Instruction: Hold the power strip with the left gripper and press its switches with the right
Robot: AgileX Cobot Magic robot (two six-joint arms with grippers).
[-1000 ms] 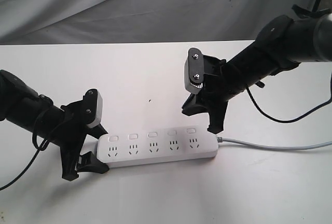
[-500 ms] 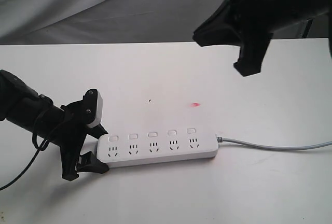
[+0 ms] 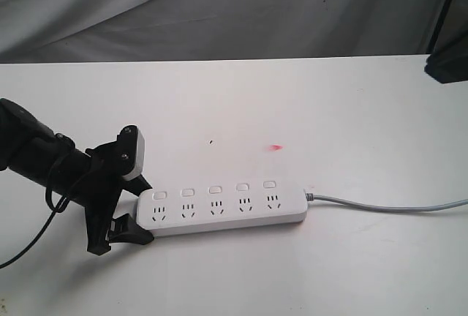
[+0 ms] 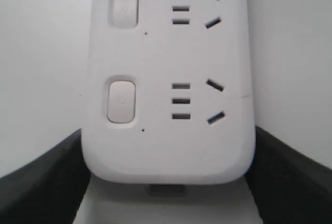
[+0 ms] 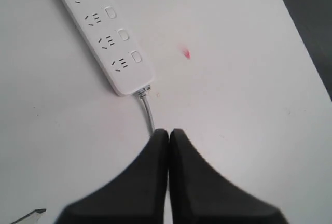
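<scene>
Now the power strip (image 3: 223, 210) lies flat on the white table (image 3: 307, 104), and its grey cord (image 3: 387, 205) runs off to the right. The left gripper (image 3: 140, 212) holds the strip by its left end: the two black fingers stand wide apart, one pressed against each long side. The five switches (image 3: 215, 190) sit in a row along the far side of the strip. The right gripper (image 5: 168, 133) is closed completely, finger against finger, and has hold of nothing; it is past the cord end, apart from the strip. A small pink mark (image 3: 276, 147) is on the table behind the strip
</scene>
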